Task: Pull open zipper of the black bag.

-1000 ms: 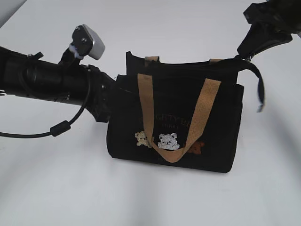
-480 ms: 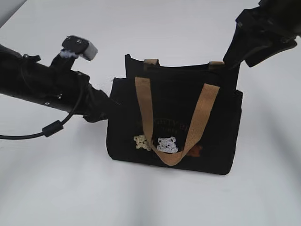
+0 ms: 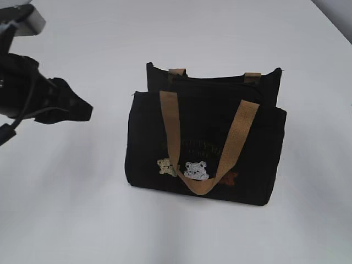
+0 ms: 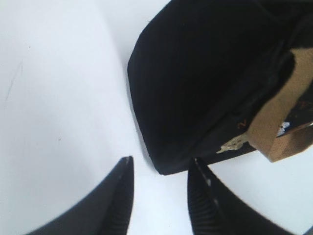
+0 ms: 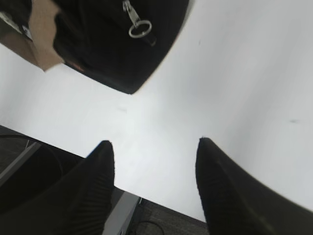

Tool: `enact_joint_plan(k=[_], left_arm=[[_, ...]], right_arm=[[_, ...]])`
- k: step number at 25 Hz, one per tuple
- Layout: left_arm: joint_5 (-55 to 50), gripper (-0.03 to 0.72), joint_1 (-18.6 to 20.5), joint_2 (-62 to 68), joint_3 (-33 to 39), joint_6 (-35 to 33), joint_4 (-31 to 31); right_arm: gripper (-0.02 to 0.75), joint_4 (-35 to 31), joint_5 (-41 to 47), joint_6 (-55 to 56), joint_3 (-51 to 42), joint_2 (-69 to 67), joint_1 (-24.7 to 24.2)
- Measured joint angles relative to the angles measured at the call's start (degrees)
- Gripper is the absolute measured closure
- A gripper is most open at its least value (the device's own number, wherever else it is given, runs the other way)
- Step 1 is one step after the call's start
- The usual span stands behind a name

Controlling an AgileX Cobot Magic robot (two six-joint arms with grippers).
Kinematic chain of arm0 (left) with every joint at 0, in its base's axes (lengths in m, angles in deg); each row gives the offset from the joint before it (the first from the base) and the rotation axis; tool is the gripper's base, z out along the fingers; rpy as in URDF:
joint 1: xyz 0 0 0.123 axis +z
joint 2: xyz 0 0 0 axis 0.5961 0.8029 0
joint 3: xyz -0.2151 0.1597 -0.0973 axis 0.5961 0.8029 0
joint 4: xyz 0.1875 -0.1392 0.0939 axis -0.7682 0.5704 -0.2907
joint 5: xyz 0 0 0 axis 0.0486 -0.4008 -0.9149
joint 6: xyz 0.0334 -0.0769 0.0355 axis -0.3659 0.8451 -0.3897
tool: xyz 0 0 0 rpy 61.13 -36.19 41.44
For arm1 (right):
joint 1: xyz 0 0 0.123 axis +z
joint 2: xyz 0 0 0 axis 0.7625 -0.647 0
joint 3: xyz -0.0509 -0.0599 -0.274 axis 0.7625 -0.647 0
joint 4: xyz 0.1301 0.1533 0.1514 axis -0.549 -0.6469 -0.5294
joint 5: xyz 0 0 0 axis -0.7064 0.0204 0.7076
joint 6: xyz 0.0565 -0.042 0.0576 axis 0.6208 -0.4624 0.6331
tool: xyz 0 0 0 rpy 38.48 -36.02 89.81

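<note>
The black bag [image 3: 203,137] stands upright mid-table, with tan handles [image 3: 170,126] and small bear patches [image 3: 196,169] on its front. The zipper [image 3: 214,80] runs along its top edge, and its silver pull with a ring [image 5: 139,27] hangs free at the bag's end. My left gripper [image 3: 85,110] hovers left of the bag, apart from it. In the left wrist view it [image 4: 161,164] is open and empty, with the bag's lower corner [image 4: 195,88] just beyond the fingertips. My right gripper [image 5: 154,142] is open over bare table, away from the bag [image 5: 112,49], and is out of the exterior view.
The white table [image 3: 66,209] surrounds the bag on all sides. In the right wrist view the table's edge [image 5: 161,198] runs under the right gripper, with dark floor and a frame below it. A grey strip [image 3: 341,14] shows at the far right corner.
Both grippers have opened and let go of the bag. The left arm drew back to the left. The right arm left the exterior view at the upper right.
</note>
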Motion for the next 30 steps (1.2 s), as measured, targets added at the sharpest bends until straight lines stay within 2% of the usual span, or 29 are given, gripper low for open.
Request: enact_joint_plan(k=[8, 16, 22, 30], left_arm=[[-8.3, 0.412, 0.0, -20.3, 8.6, 11.4, -6.9], [-21.4, 0.418, 0.0, -46.0, 11.2, 23.8, -19.8], [-29.8, 0.433, 0.0, -60.4, 12.2, 25.7, -28.3], [-32.4, 0.433, 0.0, -74.0, 17.9, 25.8, -29.5]], right_arm=[[0.324, 2.2, -3.4, 0.2, -21.0, 31.8, 0.0], [0.324, 4.2, -2.8, 1.0, -29.1, 53.7, 0.0], [0.324, 4.3, -2.5, 2.8, -30.4, 60.8, 0.0], [0.343, 4.3, -3.1, 3.1, -31.1, 65.4, 0.0]])
